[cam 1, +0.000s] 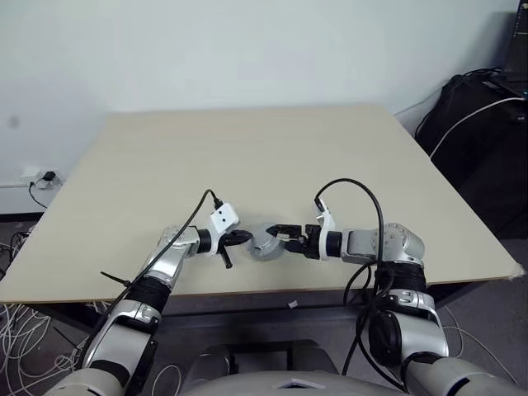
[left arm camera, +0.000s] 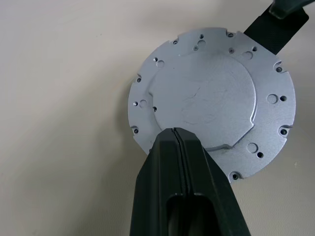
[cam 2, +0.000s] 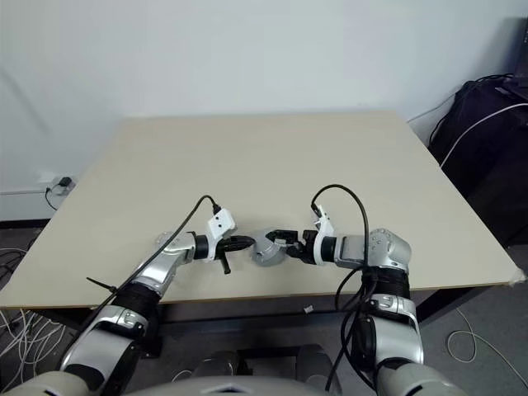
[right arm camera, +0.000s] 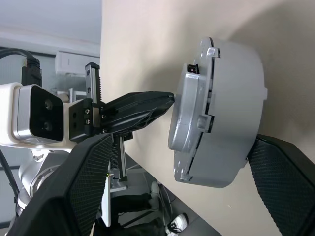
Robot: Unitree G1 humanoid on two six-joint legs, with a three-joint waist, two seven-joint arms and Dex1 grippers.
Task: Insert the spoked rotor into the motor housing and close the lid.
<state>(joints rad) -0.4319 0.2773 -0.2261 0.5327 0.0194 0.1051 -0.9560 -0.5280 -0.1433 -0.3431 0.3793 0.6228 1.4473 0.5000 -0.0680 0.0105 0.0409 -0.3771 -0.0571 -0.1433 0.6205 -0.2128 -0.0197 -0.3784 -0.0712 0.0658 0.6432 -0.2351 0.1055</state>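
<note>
I am working at the near edge of the table point(cam 1: 148, 165), around its middle, where the motor housing point(right arm camera: 236, 108) is sitting with the lid point(left arm camera: 211, 101) already on top; the spoked rotor cannot be seen, so I judge it is inside. My left hand point(left arm camera: 174, 135) is clenched, its fingers pressed together with nothing between them, and its tip is resting on the lid's flat silver face, probably to press the lid down and keep the stack from sliding. My right hand point(cam 1: 285, 233) is spread wide on the opposite side, its fingers point(right arm camera: 86, 177) flanking the housing without clearly gripping it, as if I am bracing it or letting go. A thin seam is showing between lid and housing, so the closing may not be finished.
</note>
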